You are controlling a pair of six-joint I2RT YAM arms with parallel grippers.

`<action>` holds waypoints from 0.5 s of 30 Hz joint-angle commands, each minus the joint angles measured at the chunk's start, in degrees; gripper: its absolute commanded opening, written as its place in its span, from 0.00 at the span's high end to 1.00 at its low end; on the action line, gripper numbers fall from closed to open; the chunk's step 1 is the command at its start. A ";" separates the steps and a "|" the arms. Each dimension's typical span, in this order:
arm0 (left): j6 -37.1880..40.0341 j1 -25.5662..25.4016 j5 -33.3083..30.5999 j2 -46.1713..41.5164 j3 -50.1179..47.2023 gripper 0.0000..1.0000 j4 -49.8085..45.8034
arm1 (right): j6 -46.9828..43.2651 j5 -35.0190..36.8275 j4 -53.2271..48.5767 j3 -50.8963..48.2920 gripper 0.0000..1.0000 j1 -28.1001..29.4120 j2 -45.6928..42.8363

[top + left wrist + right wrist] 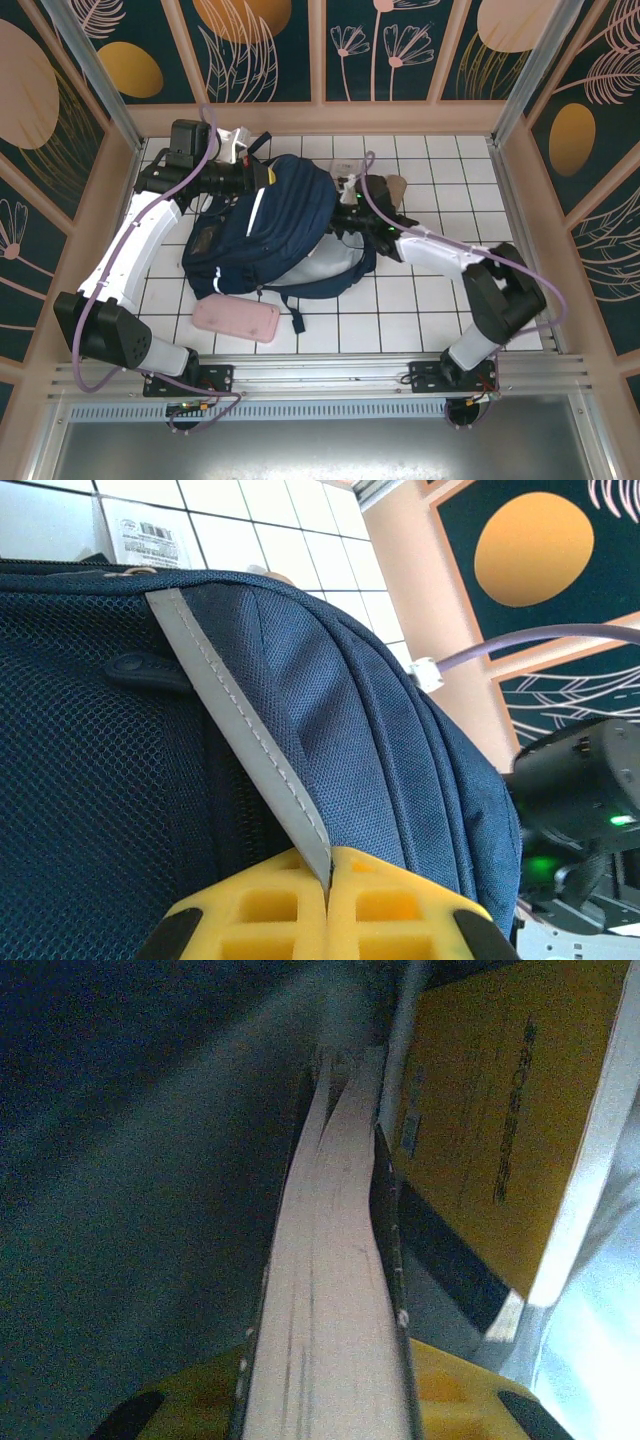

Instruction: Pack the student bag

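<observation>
— Looking from above, the student bag (275,225) lies mid-counter (420,310), with a pink pouch (236,320) at its seven o'clock. What about the grips?
— The wrist views tell. The left gripper (328,885), at the bag's eleven o'clock, is clamped on its reflective stripe (235,720). The right gripper (325,1390), at two o'clock, pinches a book (325,1260) between dark fabric and a yellow book (490,1110).
— The book's title?
— Can't tell; blurred page edges face the camera.

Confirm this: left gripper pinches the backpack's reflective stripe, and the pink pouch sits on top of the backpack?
No. The left gripper does pinch the student bag's reflective stripe, but the pink pouch lies on the table beside it; the top view shows this.
</observation>
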 commanded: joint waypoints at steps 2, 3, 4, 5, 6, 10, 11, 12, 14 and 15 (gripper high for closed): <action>-1.82 0.48 6.40 -4.58 1.97 1.00 12.16 | 3.56 4.04 2.48 8.29 1.00 1.94 9.03; -1.82 0.56 6.35 -4.71 1.84 1.00 12.11 | 3.93 2.98 3.00 10.27 1.00 2.27 11.65; -1.90 0.61 6.15 -4.88 1.68 1.00 12.11 | 3.54 1.84 3.39 13.11 1.00 2.74 14.60; -1.90 0.64 6.05 -5.01 1.46 1.00 12.19 | 2.83 1.02 1.82 16.32 1.00 3.23 17.55; -1.99 0.66 5.98 -5.11 1.30 1.00 12.26 | 2.36 0.57 0.40 18.82 1.00 3.75 19.92; -3.24 0.97 5.81 -5.30 0.83 1.00 12.99 | 0.61 -0.17 -0.57 24.37 0.76 5.36 25.67; -3.38 1.09 5.61 -5.37 0.70 1.00 12.99 | -0.55 0.56 -1.38 24.72 0.67 5.50 25.75; -3.46 1.15 5.47 -5.45 0.62 1.00 12.99 | -1.80 1.47 -2.36 24.83 0.60 5.58 25.30; -3.92 1.27 5.23 -5.57 0.22 1.00 13.21 | -4.72 4.10 -4.27 23.81 0.47 5.51 23.22; -4.01 1.33 5.11 -5.51 0.14 1.00 13.25 | -5.75 4.95 -4.60 23.12 0.44 5.51 22.06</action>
